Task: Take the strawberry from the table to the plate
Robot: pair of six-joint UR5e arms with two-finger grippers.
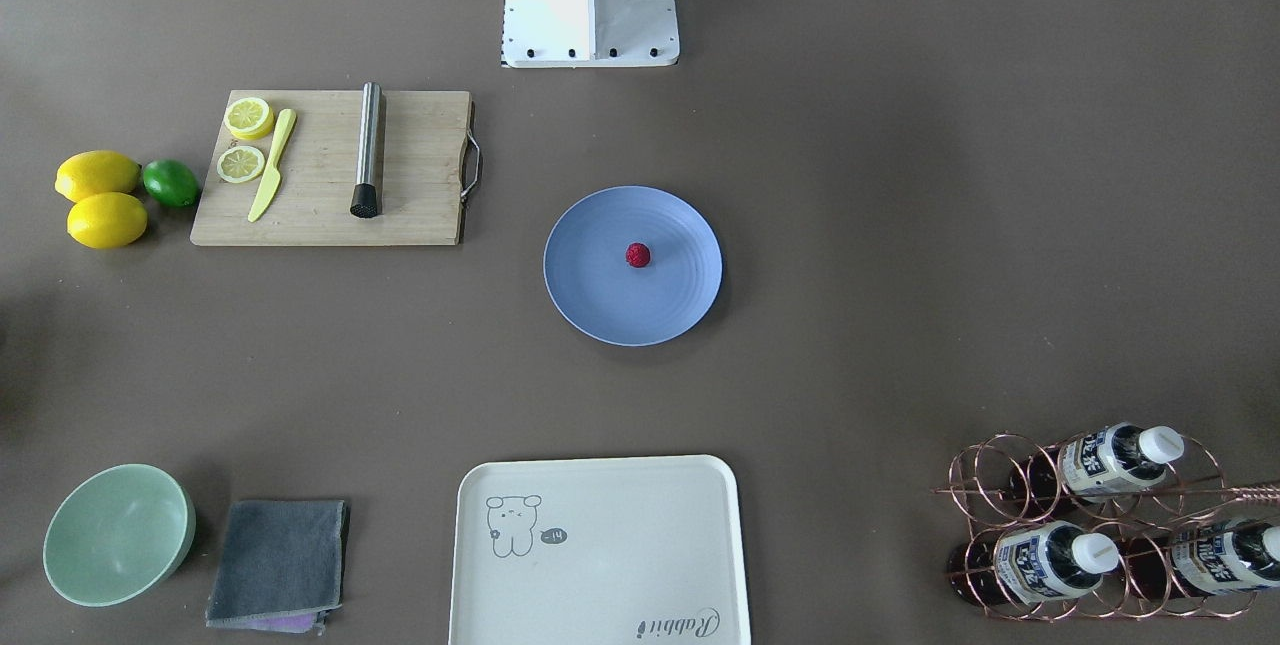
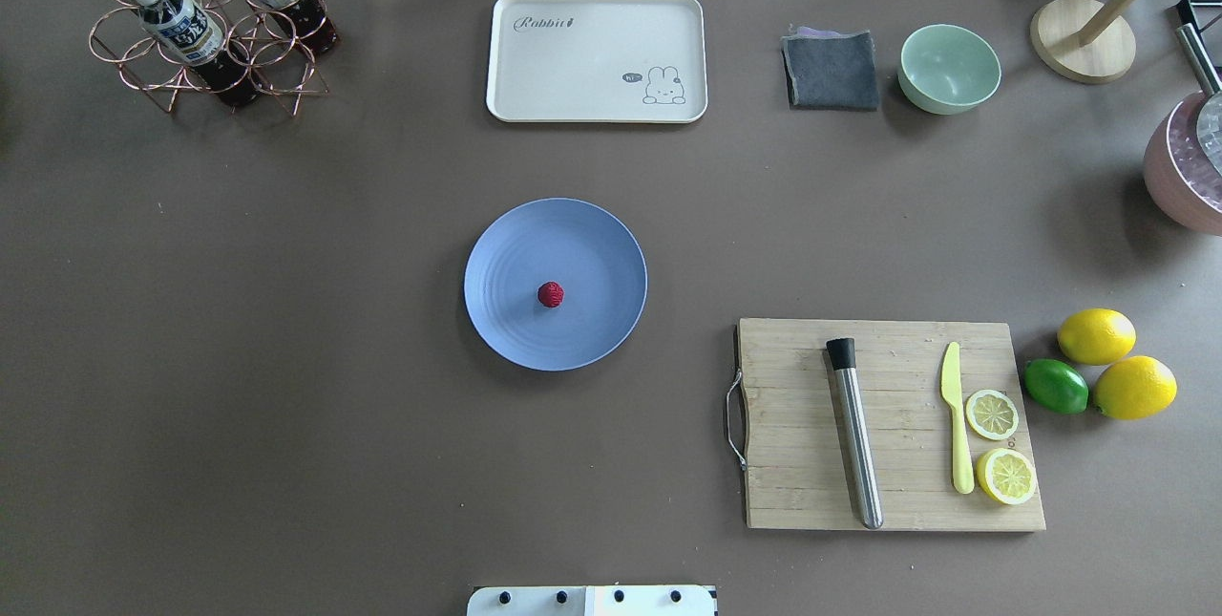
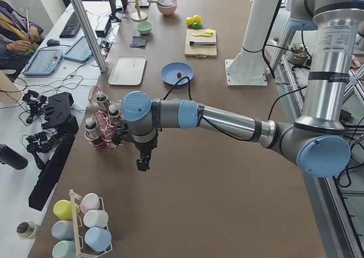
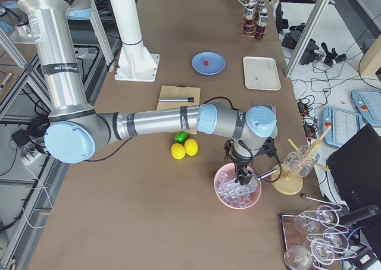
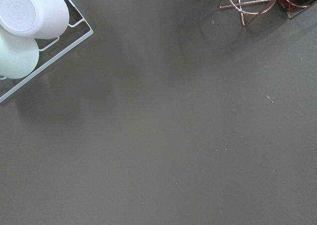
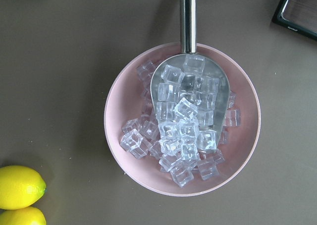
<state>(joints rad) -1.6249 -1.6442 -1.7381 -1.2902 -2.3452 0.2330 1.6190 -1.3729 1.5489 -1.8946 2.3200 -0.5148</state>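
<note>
- Jaws: their state cannot be told on either arm. The left arm [image 3: 227, 120] hangs over bare tabletop [image 5: 173, 136], and the right arm [image 4: 155, 122] hangs over a pink ice bowl [image 6: 115, 103].
- The strawberry [image 1: 638, 255] lies near the middle of the plate [image 1: 600, 310].
- The placing looks done, so both arms are best kept well apart from the plate.

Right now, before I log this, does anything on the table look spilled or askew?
Nothing stands out. The strawberry rests near the middle of the plate, which lies flat on the table. The knife, steel rod and lemon slices lie tidily on the cutting board; no spill shows.
</note>
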